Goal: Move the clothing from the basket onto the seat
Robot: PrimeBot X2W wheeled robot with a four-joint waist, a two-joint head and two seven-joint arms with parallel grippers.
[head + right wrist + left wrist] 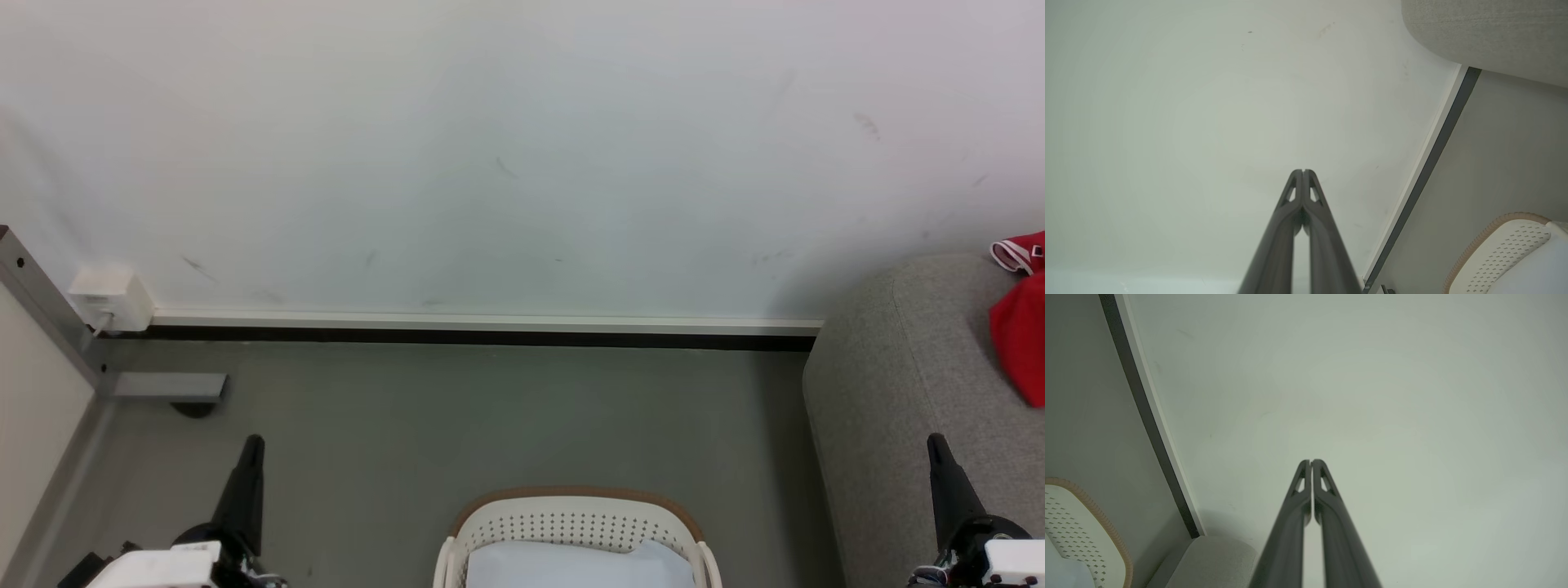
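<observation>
I see L claw (pixel 1311 462) & R claw (pixel 1303 171) pressed together, empty; clothing (pixel 1020 335) on seat (pixel 890 384), right edge; basket (pixel 571 523) btm centre.

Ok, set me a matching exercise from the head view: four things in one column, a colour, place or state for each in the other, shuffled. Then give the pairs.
1. clothing
2. basket
3. left tool
4. seat

A. shut, holding nothing
B. grey, at the right edge of the view
C. cream-white with a brown rim, at bottom centre
D. red, lying on the seat

Pairs: 1-D, 2-C, 3-A, 4-B.
</observation>
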